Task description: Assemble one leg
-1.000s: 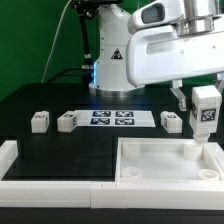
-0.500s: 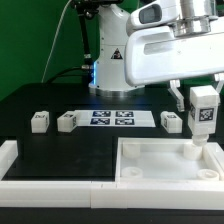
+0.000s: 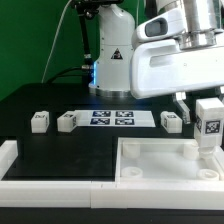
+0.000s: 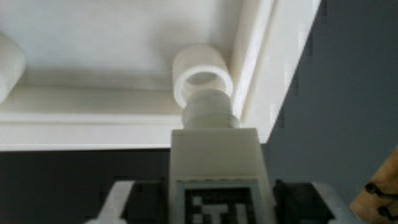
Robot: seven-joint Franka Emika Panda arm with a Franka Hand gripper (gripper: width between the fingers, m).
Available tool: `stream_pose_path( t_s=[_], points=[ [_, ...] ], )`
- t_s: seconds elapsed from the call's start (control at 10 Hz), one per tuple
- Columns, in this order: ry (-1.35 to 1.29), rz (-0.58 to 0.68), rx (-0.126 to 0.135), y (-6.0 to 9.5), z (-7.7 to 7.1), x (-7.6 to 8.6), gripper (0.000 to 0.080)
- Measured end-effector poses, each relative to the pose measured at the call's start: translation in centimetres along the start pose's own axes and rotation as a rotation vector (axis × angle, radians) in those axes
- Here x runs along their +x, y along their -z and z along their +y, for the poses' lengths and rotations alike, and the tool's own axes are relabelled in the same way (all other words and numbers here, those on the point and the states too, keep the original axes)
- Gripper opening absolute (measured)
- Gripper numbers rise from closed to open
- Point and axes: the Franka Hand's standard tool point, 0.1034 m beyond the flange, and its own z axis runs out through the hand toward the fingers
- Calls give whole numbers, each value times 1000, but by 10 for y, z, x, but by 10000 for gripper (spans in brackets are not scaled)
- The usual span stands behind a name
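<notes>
My gripper (image 3: 207, 108) is shut on a white leg (image 3: 208, 124) with a square marker tag, held upright over the large white panel (image 3: 160, 170) at the exterior view's right. The leg's lower end is at the panel's near right corner socket (image 3: 197, 152). In the wrist view the leg (image 4: 219, 165) stretches from between my fingers (image 4: 128, 200) toward the round socket (image 4: 203, 75) in the panel's corner; whether it touches is unclear. Three more legs lie on the black table: two at the left (image 3: 40, 122) (image 3: 67, 121) and one right of the marker board (image 3: 171, 121).
The marker board (image 3: 112, 118) lies flat at the table's middle. A white rail (image 3: 12, 155) borders the table at the front left. The robot base (image 3: 115, 60) stands at the back, with a green backdrop behind.
My gripper with the leg has shifted slightly toward the exterior view's right and a little lower, closer to the corner socket. The loose legs have not moved.
</notes>
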Motion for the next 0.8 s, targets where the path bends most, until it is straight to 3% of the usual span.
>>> stream_pose_path(
  t_s=[0.8],
  points=[
    [-4, 11, -4, -19, 2, -6, 290]
  ],
)
